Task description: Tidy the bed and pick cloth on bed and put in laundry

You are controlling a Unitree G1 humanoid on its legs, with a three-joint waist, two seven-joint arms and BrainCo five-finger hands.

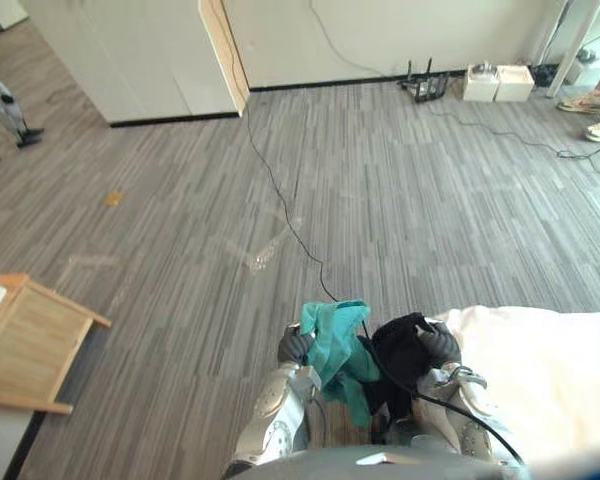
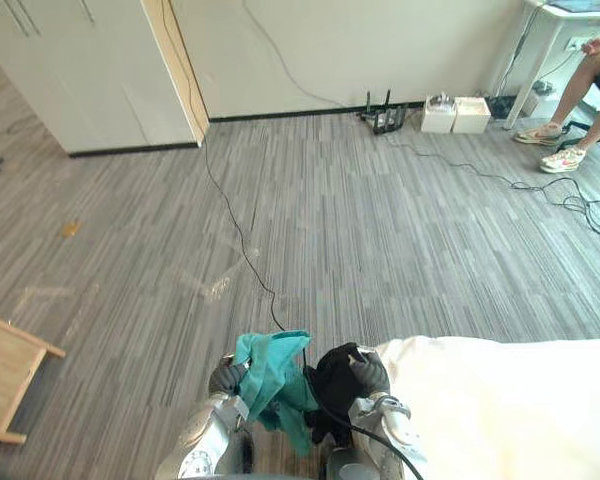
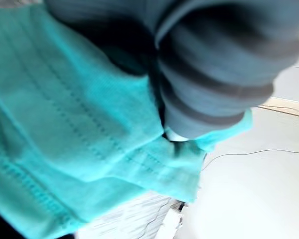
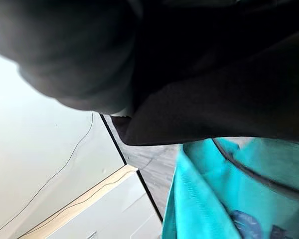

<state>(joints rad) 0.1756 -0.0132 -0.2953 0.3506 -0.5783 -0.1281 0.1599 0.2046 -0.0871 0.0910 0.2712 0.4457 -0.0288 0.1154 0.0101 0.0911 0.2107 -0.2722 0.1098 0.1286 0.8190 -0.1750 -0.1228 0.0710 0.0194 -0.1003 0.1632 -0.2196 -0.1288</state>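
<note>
The fingers of the left hand [image 1: 296, 347] are clamping a soft, crumpled teal cloth with stitched seams [image 1: 338, 358]. Just beside them, the fingers of the right hand [image 1: 440, 345] are gripping a limp bundle of black cloth [image 1: 400, 352]. Right of the fingers the smooth white-sheeted bed [image 1: 550, 380] is lying free of clothes where it shows, so the picking-up is looking done and the laundry drop is waiting. Whether the slatted pale wooden frame [image 1: 30, 340] well to their left is the laundry, I cannot tell.
</note>
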